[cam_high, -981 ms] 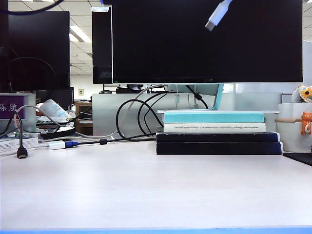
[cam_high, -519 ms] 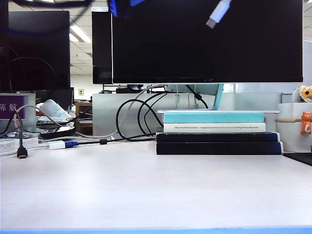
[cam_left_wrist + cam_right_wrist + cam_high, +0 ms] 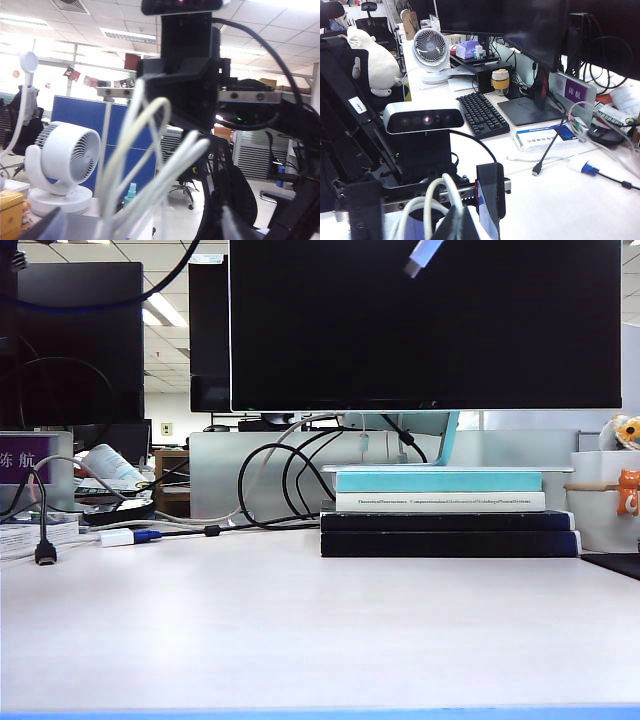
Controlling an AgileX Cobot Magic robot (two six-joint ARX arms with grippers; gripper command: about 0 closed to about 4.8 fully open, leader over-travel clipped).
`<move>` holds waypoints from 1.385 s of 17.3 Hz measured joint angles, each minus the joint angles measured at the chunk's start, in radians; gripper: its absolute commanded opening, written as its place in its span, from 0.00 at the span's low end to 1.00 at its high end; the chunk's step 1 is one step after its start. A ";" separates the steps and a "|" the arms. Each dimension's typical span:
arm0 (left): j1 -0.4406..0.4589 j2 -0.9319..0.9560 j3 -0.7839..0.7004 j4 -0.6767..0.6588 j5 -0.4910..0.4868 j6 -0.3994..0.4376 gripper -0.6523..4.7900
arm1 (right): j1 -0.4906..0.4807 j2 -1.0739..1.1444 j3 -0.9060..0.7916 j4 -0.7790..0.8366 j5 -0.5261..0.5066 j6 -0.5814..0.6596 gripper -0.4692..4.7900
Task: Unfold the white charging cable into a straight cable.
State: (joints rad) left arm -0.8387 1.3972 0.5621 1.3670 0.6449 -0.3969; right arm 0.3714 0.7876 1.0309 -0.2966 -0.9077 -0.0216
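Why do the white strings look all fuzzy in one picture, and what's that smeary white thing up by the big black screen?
Left wrist view: the white charging cable loops hang too close to the lens, so they're out of focus. Exterior view: its plug is motion-blurred against the dark monitor. Right wrist view: mostly sharp.

A purple nameplate reads 陈航 (the book spines stay illegible)

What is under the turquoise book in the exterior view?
Under the turquoise book lies a white book, then two dark books resting on the table. Anything beneath or behind the stack is covered.
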 measured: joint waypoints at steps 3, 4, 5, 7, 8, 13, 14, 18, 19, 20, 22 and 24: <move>0.000 0.002 0.000 0.002 -0.016 0.000 0.56 | 0.003 0.000 0.000 0.024 -0.009 0.045 0.09; 0.000 0.002 0.000 0.010 -0.019 0.000 0.43 | 0.004 0.000 0.000 0.030 -0.016 0.051 0.09; 0.000 0.003 0.000 0.014 -0.021 0.000 0.31 | 0.004 0.000 0.000 0.032 -0.044 0.069 0.09; 0.000 0.007 0.000 0.016 -0.021 0.003 0.11 | 0.004 -0.001 0.000 0.037 -0.073 0.087 0.09; 0.000 0.007 0.000 0.025 -0.021 0.003 0.11 | 0.004 0.000 0.000 0.037 -0.073 0.092 0.09; -0.022 0.007 0.000 -0.013 0.088 0.016 0.11 | 0.004 0.001 0.000 0.096 -0.074 0.113 0.09; -0.024 0.007 0.000 -0.038 0.112 0.019 0.11 | 0.004 0.010 0.001 0.143 -0.077 0.144 0.09; -0.036 0.007 0.002 -0.071 0.187 0.029 0.11 | -0.002 0.038 0.001 0.208 -0.090 0.219 0.29; -0.026 0.007 0.002 -0.060 0.234 0.026 0.11 | -0.015 0.037 0.001 0.188 -0.118 0.221 0.34; -0.005 0.007 0.002 -0.062 0.280 0.017 0.11 | -0.043 0.036 0.002 0.143 -0.155 0.242 0.33; 0.064 0.007 0.002 -0.087 0.336 0.000 0.11 | -0.096 0.028 0.001 0.024 -0.222 0.252 0.33; 0.132 0.007 0.002 -0.104 0.386 -0.001 0.11 | -0.099 -0.009 0.000 -0.096 -0.270 0.252 0.33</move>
State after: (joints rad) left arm -0.7067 1.4040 0.5644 1.2633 1.0306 -0.3977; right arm 0.2722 0.7788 1.0309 -0.3927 -1.1782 0.2302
